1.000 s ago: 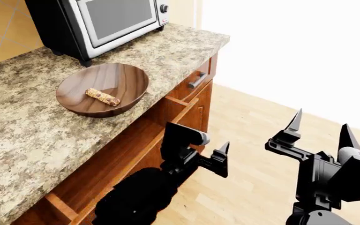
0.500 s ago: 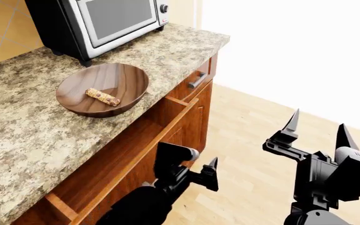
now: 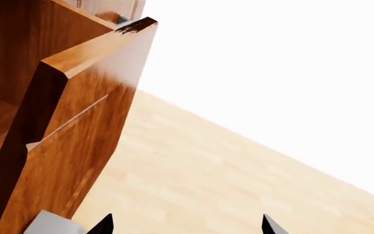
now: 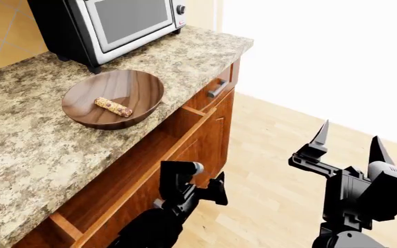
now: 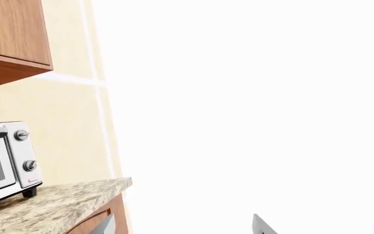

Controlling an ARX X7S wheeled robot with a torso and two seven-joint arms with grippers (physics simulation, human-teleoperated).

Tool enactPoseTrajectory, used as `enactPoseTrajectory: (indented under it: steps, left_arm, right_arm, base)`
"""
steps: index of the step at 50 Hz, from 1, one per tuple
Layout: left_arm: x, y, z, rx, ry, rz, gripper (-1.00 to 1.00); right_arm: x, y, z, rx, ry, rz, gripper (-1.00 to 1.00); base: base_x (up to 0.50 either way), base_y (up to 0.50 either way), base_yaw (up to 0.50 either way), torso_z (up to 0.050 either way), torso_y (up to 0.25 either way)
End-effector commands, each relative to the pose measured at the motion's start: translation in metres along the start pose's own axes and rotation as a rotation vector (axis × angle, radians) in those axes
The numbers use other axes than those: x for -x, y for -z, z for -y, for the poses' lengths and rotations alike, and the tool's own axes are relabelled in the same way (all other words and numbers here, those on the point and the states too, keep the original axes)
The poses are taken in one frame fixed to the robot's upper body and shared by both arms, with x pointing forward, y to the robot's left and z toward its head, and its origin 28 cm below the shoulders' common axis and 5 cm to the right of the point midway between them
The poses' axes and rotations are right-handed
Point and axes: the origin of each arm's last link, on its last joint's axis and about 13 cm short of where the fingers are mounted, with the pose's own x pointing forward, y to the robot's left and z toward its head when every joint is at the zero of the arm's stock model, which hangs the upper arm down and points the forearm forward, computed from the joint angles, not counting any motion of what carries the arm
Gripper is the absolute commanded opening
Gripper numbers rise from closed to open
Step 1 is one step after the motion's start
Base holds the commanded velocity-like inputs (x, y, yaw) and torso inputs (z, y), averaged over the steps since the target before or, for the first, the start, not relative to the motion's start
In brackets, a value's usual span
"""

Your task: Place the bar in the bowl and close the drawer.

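A toaster oven (image 5: 2,158) with two round knobs stands on the speckled granite countertop (image 5: 50,200). Below the countertop edge sits a reddish wooden front with a silver handle (image 5: 104,225), perhaps a narrow drawer. An upper cabinet (image 5: 11,41) hangs above. Only the right tool (image 5: 183,225) tips show, spread apart.

The wide shallow wooden bowl (image 4: 113,98) is dark brown with paler grain streaks; the small thin granola bar (image 4: 113,107) in it is tan-brown, speckled darker; the deep open wooden drawer (image 4: 140,173) is reddish-brown; the stone countertop (image 4: 33,144) is mottled beige, grey and black; the toaster oven (image 4: 109,23) is silver and black; the plank floor (image 4: 274,150) is pale blond; both grippers, left (image 4: 197,190) and right (image 4: 350,138), are black.
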Motion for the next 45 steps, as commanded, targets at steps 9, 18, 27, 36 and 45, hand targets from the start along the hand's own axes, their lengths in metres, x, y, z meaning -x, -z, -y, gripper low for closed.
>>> enactPoseTrajectory:
  steps: [9,18,27,36,45]
  left_arm:
    - [-0.001,0.011,-0.032,0.09,-0.154,-0.029,1.0]
    - [-0.002,0.009,-0.039,0.124,-0.192,-0.011,1.0]
    - [-0.001,0.005,-0.049,0.149,-0.283,0.023,1.0]
    - [0.002,0.0,-0.057,0.15,-0.363,0.054,1.0]
    - [0.003,0.003,-0.068,0.022,-0.519,0.057,1.0]
  right_arm:
    - [0.0,0.0,-0.001,0.002,-0.003,0.001,1.0]
    - [0.0,0.0,-0.002,0.004,-0.007,-0.001,1.0]
    - [0.0,0.001,-0.002,0.003,-0.007,-0.001,1.0]
    - [0.0,0.001,-0.002,0.002,-0.007,-0.003,1.0]
    - [0.0,0.001,-0.002,0.003,-0.009,-0.002,1.0]
  base:
    - [0.0,0.0,0.0,0.0,0.0]
    - [0.0,0.0,0.0,0.0,0.0]
    - [0.0,0.0,0.0,0.0,0.0]
    - [0.0,0.0,0.0,0.0,0.0]
    - [0.0,0.0,0.0,0.0,0.0]
